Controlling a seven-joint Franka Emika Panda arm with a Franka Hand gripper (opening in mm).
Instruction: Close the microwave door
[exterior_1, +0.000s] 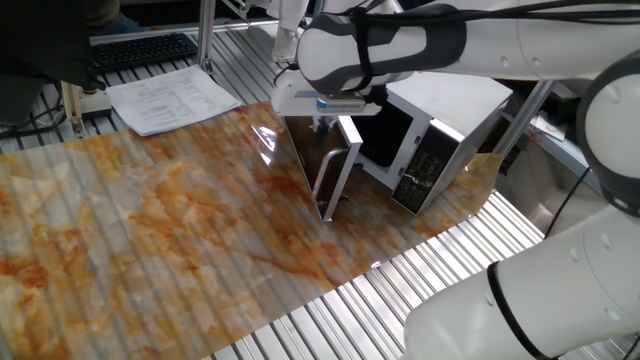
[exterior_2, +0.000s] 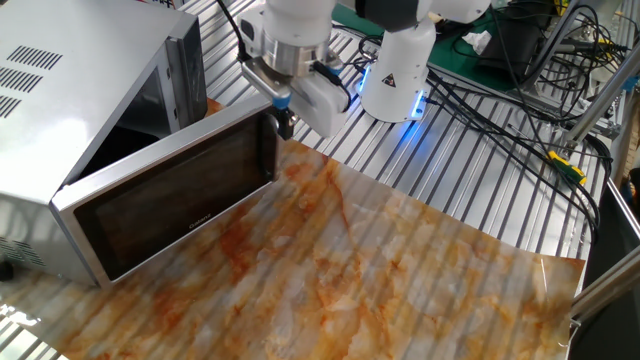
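The white microwave (exterior_1: 452, 90) stands at the back right of the table with its black button panel (exterior_1: 424, 172) facing front; in the other fixed view it (exterior_2: 60, 70) is at the left. The microwave door (exterior_1: 330, 175) stands wide open, swung out over the table; its dark glass (exterior_2: 170, 205) faces the camera in the other fixed view. My gripper (exterior_1: 325, 124) hangs just above the door's free outer edge, on the door's outer side (exterior_2: 283, 121). Its fingers look shut and hold nothing. I cannot tell whether they touch the door.
A marbled orange mat (exterior_1: 150, 230) covers the table in front of the door. Papers (exterior_1: 170, 100) and a keyboard (exterior_1: 140, 48) lie at the back left. The robot base (exterior_2: 400, 70) and cables (exterior_2: 500, 100) are behind the gripper.
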